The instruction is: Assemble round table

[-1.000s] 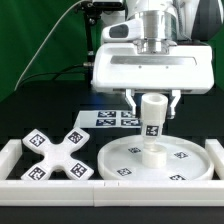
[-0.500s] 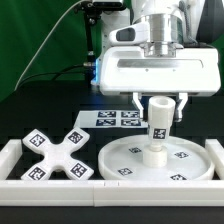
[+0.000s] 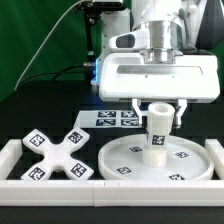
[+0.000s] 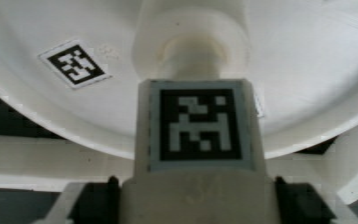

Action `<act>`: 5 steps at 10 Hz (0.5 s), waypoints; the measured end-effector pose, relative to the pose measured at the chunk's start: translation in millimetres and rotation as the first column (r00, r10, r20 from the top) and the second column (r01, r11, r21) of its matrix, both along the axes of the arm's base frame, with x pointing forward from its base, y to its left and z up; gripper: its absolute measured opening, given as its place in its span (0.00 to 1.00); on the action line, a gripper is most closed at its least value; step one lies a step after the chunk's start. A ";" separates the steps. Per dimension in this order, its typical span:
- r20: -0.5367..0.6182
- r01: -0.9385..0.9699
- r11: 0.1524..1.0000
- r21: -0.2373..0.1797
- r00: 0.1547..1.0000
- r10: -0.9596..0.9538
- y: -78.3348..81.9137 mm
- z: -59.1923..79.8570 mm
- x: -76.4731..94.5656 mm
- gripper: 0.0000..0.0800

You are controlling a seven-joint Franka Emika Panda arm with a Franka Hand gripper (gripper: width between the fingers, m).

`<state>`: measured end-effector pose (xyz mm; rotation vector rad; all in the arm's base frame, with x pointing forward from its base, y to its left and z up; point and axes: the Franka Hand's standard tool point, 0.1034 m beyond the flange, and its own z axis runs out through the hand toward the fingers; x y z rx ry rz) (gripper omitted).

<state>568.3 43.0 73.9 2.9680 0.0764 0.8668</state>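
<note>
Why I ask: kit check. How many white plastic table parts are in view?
3: large flat round disc, exterior view's right; short cylindrical leg upright on it; X-shaped cross base, exterior view's left.

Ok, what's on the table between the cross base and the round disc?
Nothing: the exterior view shows only a narrow strip of bare black tabletop between the cross base and the round disc. The leg stands on the disc itself.

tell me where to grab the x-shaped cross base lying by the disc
Likely one arm of the X-shaped cross base, from straight above, pinching across that arm's two parallel sides. It lies flat, so only its side faces offer opposed surfaces.
</note>
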 end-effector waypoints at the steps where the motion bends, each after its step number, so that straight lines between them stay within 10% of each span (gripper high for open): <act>1: 0.006 0.002 1.000 -0.001 1.000 -0.002 0.6 -0.1 0.0 0.51; 5: -0.031 0.017 1.000 0.012 0.999 -0.017 -0.3 0.1 0.0 0.51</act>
